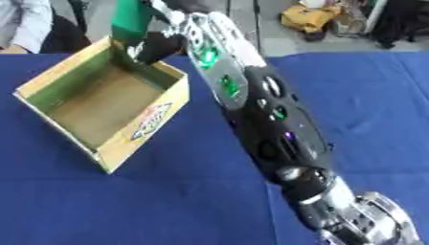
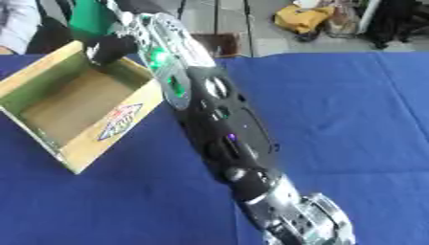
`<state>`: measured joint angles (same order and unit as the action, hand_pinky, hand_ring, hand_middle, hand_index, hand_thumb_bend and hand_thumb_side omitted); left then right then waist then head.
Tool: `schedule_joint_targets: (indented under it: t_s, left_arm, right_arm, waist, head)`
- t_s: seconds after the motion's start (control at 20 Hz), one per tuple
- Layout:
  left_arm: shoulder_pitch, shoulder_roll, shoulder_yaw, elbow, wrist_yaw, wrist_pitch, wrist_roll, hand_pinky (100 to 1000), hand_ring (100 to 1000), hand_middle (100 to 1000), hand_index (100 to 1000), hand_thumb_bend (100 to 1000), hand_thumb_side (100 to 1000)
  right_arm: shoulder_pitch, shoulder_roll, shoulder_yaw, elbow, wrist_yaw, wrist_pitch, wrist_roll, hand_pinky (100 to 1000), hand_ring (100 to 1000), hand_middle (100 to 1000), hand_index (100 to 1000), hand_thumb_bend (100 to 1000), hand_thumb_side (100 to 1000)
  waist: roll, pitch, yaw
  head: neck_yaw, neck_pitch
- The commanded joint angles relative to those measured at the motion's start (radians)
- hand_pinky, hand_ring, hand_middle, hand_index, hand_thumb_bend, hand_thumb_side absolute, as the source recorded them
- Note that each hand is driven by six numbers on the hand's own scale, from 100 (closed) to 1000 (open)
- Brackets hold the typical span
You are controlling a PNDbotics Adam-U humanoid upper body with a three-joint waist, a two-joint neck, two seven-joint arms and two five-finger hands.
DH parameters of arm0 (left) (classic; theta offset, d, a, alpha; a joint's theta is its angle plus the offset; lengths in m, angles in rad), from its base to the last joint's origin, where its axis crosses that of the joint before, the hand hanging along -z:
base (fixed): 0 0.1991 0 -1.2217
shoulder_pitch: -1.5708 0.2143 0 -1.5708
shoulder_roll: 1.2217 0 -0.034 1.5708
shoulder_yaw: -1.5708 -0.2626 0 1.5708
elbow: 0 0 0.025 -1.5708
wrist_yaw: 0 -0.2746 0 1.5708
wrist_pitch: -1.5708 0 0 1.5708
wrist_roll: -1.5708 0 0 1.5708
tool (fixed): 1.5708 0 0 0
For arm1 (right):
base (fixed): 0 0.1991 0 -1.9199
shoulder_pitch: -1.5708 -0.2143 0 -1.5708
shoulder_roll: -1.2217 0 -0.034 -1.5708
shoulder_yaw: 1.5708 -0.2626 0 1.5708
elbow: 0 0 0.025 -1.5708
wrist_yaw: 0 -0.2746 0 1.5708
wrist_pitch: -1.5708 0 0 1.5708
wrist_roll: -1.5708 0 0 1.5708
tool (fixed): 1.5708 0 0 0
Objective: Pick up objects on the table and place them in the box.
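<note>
Mostly blue: the worktop point(image 1: 100, 206), covered w/ a blue cloth, fills both views and lies a bit askew. Its far edge gives onto a grey floor w/ a yellowish bundle point(image 1: 308, 18) top right, too blurred to identify.

Next biggest, the right arm point(image 1: 268, 119), black w/ silver joints and green lights, runs diagonally from the lower right corner up to the top left, where it reaches over the far corner of the box. Its lower end is cut off by the picture's bottom edge.

The cardboard box point(image 1: 147, 129) sits open-topped on the worktop's left side, turned at an angle, w/ a printed label on its near right wall. Inside shows only bare brown floor; the near walls hide part of the interior. In the right eye view its left end is cut off by the frame.

The right robot hand point(image 1: 155, 48) is dark and blurred at the box's far corner, partly hidden behind the forearm. It seems to be wrapped round a green object point(image 1: 130, 19) that stands up above it, top cut off by the upper edge; can't tell what the object is, only green and tall-ish. The object sits above the box's far rim, not inside it.

Left robot hand: not visible in either view.
</note>
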<state>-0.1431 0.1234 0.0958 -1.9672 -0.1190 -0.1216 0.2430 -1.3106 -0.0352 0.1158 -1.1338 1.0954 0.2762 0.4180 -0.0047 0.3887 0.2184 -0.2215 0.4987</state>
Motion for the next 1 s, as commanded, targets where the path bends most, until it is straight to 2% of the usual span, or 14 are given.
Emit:
schedule_joint_targets:
  t_s: [0.05,0.45,0.6,1.0]
  left_arm:
    - [-0.013,0.017,-0.003,-0.012,0.004,-0.001,-0.005,243,633,677,848,210,923]
    - [-0.026,0.017,-0.01,-0.016,0.009,-0.004,-0.013,242,633,677,848,212,923]
    - [-0.028,0.015,-0.011,-0.017,0.01,-0.005,-0.014,242,633,677,848,212,923]
    - [-0.033,0.014,-0.014,-0.017,0.011,-0.006,-0.019,242,633,677,848,212,923]
  right_arm:
    - [-0.018,0.032,-0.014,0.025,0.037,0.012,-0.04,748,820,615,710,100,307]
    - [-0.002,0.11,-0.048,0.115,0.105,0.035,-0.154,754,824,614,711,100,314]
    - [0.006,0.125,-0.049,0.145,0.145,0.023,-0.167,753,824,614,710,100,312]
    - [0.02,0.165,-0.055,0.194,0.182,0.026,-0.176,749,825,615,709,100,305]
  waist:
    - [0.002,-0.015,0.009]
    - [-0.009,0.007,0.062]
    - [-0.008,0.014,0.066]
    - [-0.012,0.023,0.077]
  head:
    - [-0.01,-0.017]
    - [-0.069,-0.032]
    - [-0.074,-0.035]
    - [-0.096,-0.037]
